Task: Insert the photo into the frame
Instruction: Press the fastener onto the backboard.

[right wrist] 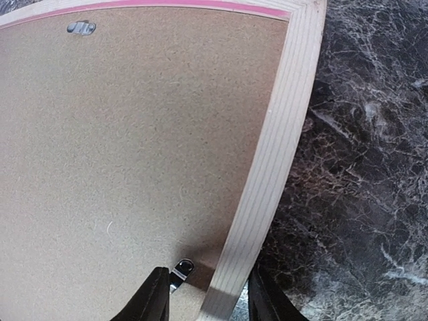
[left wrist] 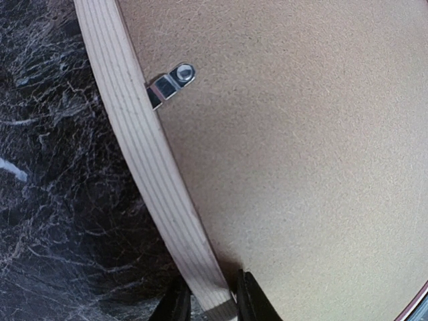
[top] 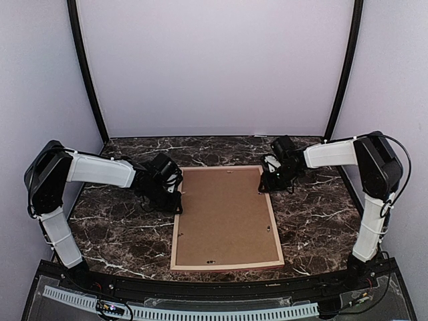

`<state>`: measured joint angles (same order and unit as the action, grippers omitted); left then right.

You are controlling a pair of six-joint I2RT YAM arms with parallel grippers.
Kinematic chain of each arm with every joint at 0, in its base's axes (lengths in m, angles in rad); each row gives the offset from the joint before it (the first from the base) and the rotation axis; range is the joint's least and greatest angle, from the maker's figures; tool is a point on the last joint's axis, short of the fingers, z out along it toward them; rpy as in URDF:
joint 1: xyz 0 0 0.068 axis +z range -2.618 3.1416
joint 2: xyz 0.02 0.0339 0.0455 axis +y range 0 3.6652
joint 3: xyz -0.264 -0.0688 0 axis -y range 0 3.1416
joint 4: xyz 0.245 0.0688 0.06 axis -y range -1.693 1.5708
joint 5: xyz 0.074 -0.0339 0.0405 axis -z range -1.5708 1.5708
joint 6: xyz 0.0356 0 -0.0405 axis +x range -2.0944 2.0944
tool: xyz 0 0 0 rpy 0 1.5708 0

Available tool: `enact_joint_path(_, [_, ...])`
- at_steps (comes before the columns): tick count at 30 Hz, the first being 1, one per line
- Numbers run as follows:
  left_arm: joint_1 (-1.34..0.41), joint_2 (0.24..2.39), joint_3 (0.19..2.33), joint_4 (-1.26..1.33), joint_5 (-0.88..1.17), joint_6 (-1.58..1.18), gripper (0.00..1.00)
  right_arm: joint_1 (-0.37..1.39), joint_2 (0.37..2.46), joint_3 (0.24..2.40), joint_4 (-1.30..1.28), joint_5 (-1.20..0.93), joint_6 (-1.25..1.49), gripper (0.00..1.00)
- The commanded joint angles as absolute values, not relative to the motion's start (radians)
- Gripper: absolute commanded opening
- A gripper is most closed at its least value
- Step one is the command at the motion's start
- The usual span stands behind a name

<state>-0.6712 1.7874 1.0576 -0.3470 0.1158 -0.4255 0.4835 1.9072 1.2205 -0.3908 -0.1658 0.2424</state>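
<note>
The frame (top: 175, 231) lies face down in the middle of the table, pale wood back up, with the brown backing board (top: 224, 214) sitting inside it. The photo does not show in any view. My left gripper (top: 176, 202) is at the frame's left rail. In the left wrist view the gripper (left wrist: 214, 304) is closed on the wooden rail (left wrist: 144, 147). My right gripper (top: 265, 184) is at the far right corner. In the right wrist view the gripper (right wrist: 207, 301) is open and straddles the rail (right wrist: 274, 167), with slack on the inner side.
Small metal turn clips (left wrist: 170, 83) (right wrist: 180, 273) sit on the backing board beside the rails; another clip (right wrist: 81, 28) is near the pink edge. Dark marble table (top: 114, 227) surrounds the frame. Pale curtain walls stand behind and at both sides.
</note>
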Motion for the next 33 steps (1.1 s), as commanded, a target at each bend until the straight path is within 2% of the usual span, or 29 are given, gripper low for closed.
enact_joint_path(1, [-0.675,1.803,1.036,-0.409,0.112,-0.377,0.23,0.491,1.881,1.211,-0.375,-0.203,0.276,0.43])
enact_joint_path(9, [-0.674,1.811,1.042,-0.411,0.108,-0.376,0.23,0.516,1.911,1.220,-0.393,-0.126,0.285,0.47])
enact_joint_path(21, [-0.675,1.815,1.046,-0.419,0.107,-0.376,0.23,0.522,1.920,1.220,-0.423,-0.020,0.213,0.34])
enact_joint_path(33, [-0.674,1.805,1.031,-0.418,0.107,-0.378,0.23,0.504,1.944,1.240,-0.404,-0.105,0.158,0.23])
